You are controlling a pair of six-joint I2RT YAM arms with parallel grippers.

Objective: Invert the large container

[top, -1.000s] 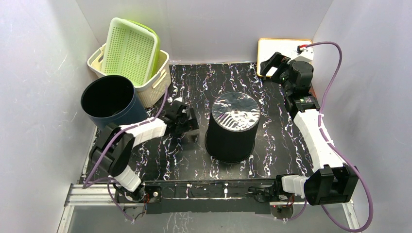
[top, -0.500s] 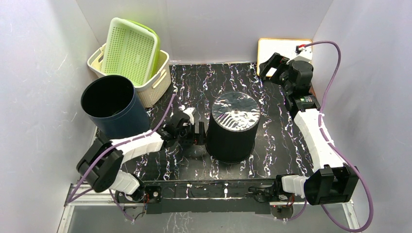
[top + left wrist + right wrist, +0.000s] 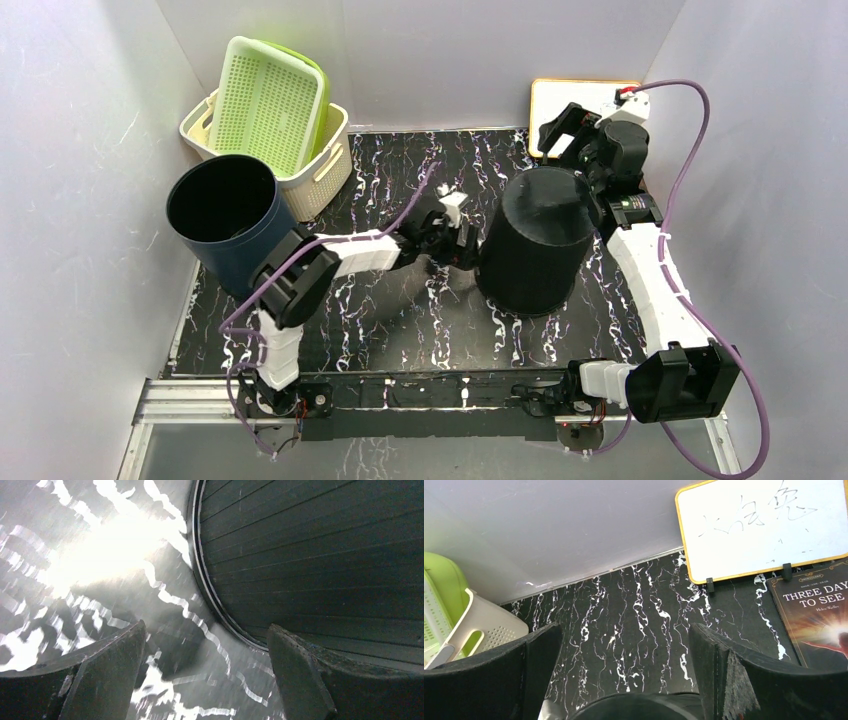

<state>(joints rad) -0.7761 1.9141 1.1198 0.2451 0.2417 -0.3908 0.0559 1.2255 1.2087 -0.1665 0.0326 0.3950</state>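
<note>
Our left tool, spread wide and holding nothing, sits just beside an upside-down black bin on the tabletop; our right tool is likewise spread, empty.

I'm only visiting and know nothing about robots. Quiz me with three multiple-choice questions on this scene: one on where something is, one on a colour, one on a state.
1. Where is the green basket?
A) in the cream basket
B) hanging on the wall
C) on top of an arm

2. What colour is the whiteboard frame?
A) blue
B) orange-yellow
C) green

3. The right gripper is:
A) shut on a cup
B) shut on a pen
C) open, holding nothing

Answers: 1 A, it leans inside the cream basket at back left. 2 B, the right wrist view shows the orange-yellow edge. 3 C, its fingers stand wide apart.
</note>
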